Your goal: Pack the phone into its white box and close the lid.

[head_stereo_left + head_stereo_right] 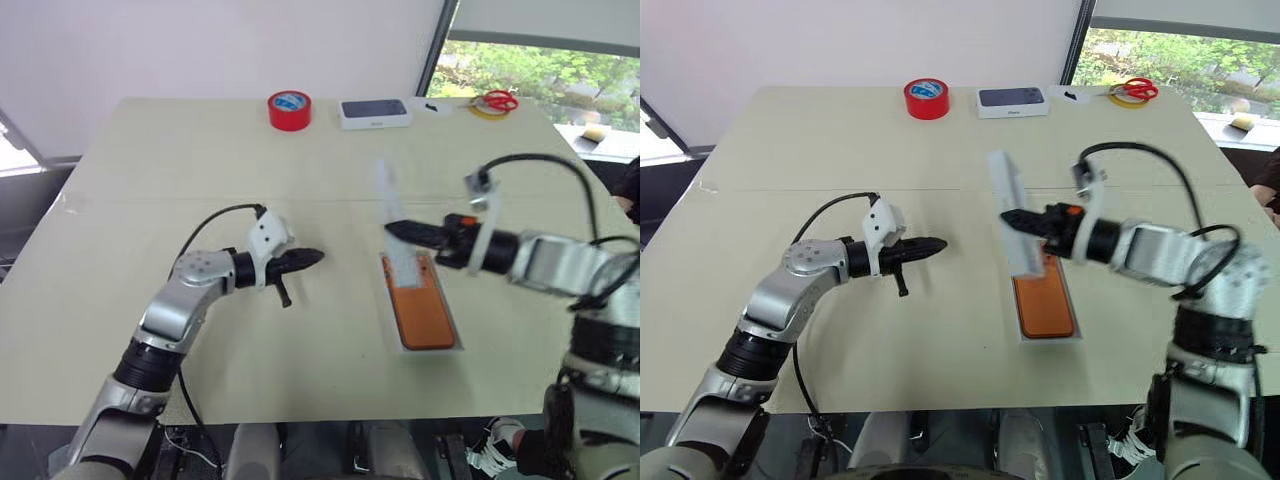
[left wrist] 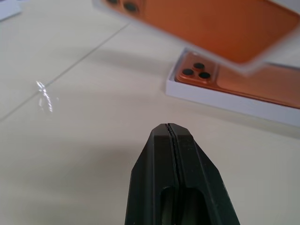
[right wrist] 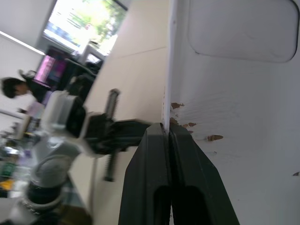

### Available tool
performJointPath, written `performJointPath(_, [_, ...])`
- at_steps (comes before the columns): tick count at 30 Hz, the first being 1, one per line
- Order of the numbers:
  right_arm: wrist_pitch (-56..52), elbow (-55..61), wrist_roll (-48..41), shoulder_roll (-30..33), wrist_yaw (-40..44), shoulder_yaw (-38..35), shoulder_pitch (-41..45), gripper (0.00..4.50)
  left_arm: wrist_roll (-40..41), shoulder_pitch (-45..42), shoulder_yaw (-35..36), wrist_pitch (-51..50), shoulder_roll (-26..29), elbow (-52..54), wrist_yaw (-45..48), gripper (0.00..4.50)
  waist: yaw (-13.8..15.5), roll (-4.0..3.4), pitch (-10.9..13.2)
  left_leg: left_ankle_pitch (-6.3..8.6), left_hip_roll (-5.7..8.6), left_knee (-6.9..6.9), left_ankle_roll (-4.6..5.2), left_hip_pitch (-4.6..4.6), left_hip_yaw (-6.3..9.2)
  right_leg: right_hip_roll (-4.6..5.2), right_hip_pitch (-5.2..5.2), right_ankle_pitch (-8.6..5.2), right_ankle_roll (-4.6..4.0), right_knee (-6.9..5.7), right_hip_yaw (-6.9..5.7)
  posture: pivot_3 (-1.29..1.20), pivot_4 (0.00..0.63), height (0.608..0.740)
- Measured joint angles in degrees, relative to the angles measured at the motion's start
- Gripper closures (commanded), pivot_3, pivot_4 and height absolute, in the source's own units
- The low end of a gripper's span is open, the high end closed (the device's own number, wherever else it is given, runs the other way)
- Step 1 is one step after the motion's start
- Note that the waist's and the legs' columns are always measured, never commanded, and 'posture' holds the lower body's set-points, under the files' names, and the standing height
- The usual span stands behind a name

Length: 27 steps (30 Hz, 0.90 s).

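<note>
The orange phone (image 1: 420, 315) lies back up in the shallow white box (image 1: 389, 318) on the table, right of centre, its camera cluster (image 2: 197, 71) at the far end. My right gripper (image 1: 392, 228) is shut on an edge of the lid (image 1: 1012, 215), holding it tilted on edge above the box's far end. The lid's printed orange face (image 2: 211, 23) turns toward my left arm, and its plain white inside (image 3: 234, 93) faces the right wrist. My left gripper (image 1: 312, 257) is shut and empty. It hovers over the table left of the box and points toward it.
At the table's far edge stand a red tape roll (image 1: 289, 109), a white box with a dark blue top (image 1: 374, 113), and red scissors on a yellow ring (image 1: 494, 102). A person (image 3: 11, 89) sits beyond the table's right side.
</note>
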State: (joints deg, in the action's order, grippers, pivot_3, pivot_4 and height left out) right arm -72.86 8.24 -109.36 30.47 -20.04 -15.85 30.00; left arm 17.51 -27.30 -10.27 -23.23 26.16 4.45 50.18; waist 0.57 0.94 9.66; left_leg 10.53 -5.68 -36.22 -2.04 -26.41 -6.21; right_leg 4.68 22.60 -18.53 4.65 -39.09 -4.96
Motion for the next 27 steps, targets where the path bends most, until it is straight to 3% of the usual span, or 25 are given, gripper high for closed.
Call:
performJointPath(7, [12.25, 11.42, -2.15, -7.17, -8.04, 6.88, -7.75, 4.45, 0.03, -0.11, 0.27, 0.01, -0.44, -0.01, 0.28, 4.5, 0.18, 0.0, 0.0, 0.0, 0.0, 0.01, 0.0, -0.01, 0.02, 0.01, -0.02, 0.0, 0.0, 0.03, 0.0, 0.0, 0.15, 0.73])
performJointPath(13, [14.82, 15.24, -2.23, -2.35, -6.72, 9.39, -16.54, 4.45, -0.09, 0.04, -0.14, -0.03, -1.55, 0.12, -0.18, 4.5, 0.07, 0.01, 0.0, 0.0, -0.01, 0.01, 0.0, 0.01, 0.05, 0.0, -0.04, -0.01, -0.01, 0.04, 0.0, 0.0, 0.15, 0.73])
performJointPath(19, [15.97, 15.43, -2.38, 0.86, -3.32, 9.87, -18.98, 4.45, -0.79, 0.24, -3.13, -0.29, -3.85, 0.21, -0.02, 4.5, 0.1, 0.01, -0.01, 0.0, -0.01, 0.01, 0.0, 0.02, 0.06, -0.02, -0.05, -0.01, -0.01, 0.04, 0.0, 0.0, 0.15, 0.73])
performJointPath(22, [16.17, 15.2, -2.37, 1.17, -3.39, 9.9, -19.26, 3.6, -2.62, -0.18, -5.51, -0.27, -5.48, -0.46, -0.73, 4.5, 0.19, 0.01, -0.02, 0.0, 0.0, 0.0, 0.0, 0.02, 0.06, -0.01, -0.06, -0.01, -0.01, 0.04, 0.0, 0.0, 0.15, 0.73])
performJointPath(26, [15.68, 14.53, -2.36, 3.71, -3.76, 9.72, -18.74, 1.62, -4.0, -1.05, -7.37, -0.29, -8.45, -2.36, -1.92, 4.5, 0.16, 0.03, -0.01, 0.01, 0.02, -0.01, 0.01, 0.01, 0.07, 0.0, -0.06, -0.01, -0.01, 0.06, 0.0, 0.0, 0.15, 0.73])
performJointPath(27, [15.06, 13.59, -2.39, 5.25, -3.43, 9.54, -18.06, 1.62, -4.1, -1.49, -7.49, -0.4, -9.0, -2.57, -1.95, 4.5, 0.15, 0.01, 0.0, 0.01, 0.01, -0.01, 0.01, 0.02, 0.06, 0.0, -0.05, -0.01, -0.01, 0.05, 0.0, 0.0, 0.15, 0.73])
